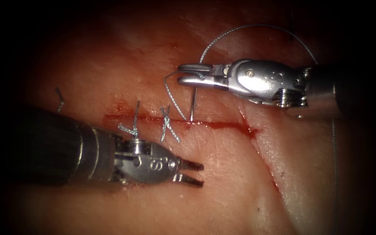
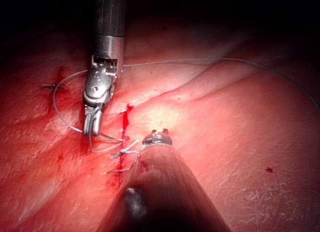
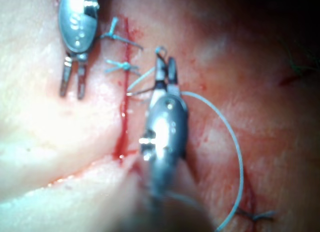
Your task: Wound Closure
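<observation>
We see right tool (image 1: pixel 188 74), jaws nearly closed on needle (image 1: pixel 193 104) near upper end; tip enters cut (image 1: pixel 223 125) at 6 o'clock. Left tool (image 1: pixel 193 173) slightly open, empty, below cut. Thread (image 1: pixel 257 27) loops toward 12. Advise: follow needle curve, keep thread off knots (image 1: pixel 168 123).

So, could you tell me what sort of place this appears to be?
Most likely a surgical suturing practice bench: a cut in tissue with two tied stitches, and two needle drivers, the open left tool empty, the right tool holding the needle.

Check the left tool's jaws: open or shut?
Open. The left tool shows two separated jaws with nothing between them, below the cut; the right wrist view shows the same gap.
</observation>
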`<state>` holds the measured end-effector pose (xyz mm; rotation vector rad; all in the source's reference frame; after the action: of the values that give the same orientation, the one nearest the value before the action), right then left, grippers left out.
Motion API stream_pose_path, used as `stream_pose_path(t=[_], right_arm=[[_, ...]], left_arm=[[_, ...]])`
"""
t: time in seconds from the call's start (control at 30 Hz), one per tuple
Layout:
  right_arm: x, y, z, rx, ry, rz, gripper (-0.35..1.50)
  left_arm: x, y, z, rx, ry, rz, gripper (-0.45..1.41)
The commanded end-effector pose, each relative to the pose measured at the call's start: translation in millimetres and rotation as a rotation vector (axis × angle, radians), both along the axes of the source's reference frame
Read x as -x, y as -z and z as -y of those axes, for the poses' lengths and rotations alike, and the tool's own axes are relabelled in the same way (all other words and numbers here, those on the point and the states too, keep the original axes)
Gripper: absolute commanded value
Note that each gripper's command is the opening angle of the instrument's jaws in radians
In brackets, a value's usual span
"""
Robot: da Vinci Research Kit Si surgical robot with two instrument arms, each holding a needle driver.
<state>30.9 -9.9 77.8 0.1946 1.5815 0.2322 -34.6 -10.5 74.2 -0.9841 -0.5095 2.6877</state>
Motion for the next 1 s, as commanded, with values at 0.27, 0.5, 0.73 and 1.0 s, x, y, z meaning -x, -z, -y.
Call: stream_pose_path(t=[0.27,0.5,0.73,1.0], right_arm=[[-0.6,-0.5,-0.2,-0.016,0.004,-0.014,-0.35],[-0.6,-0.5,0.0,-0.031,0.027,-0.029,-0.35],[-0.8,-0.6,0.1,-0.071,0.051,-0.039,-0.35],[-0.9,-0.5,0.2,-0.1,0.074,-0.056,-0.35]], left_arm=[[-0.6,-1.2,-0.1,-0.009,-0.001,0.003,-0.08],[-1.0,-1.3,-0.1,-0.009,-0.005,0.005,-0.08],[-1.3,-1.4,-0.3,-0.009,-0.009,0.007,-0.08],[-1.6,-1.7,-0.5,-0.01,-0.015,0.01,-0.1]])
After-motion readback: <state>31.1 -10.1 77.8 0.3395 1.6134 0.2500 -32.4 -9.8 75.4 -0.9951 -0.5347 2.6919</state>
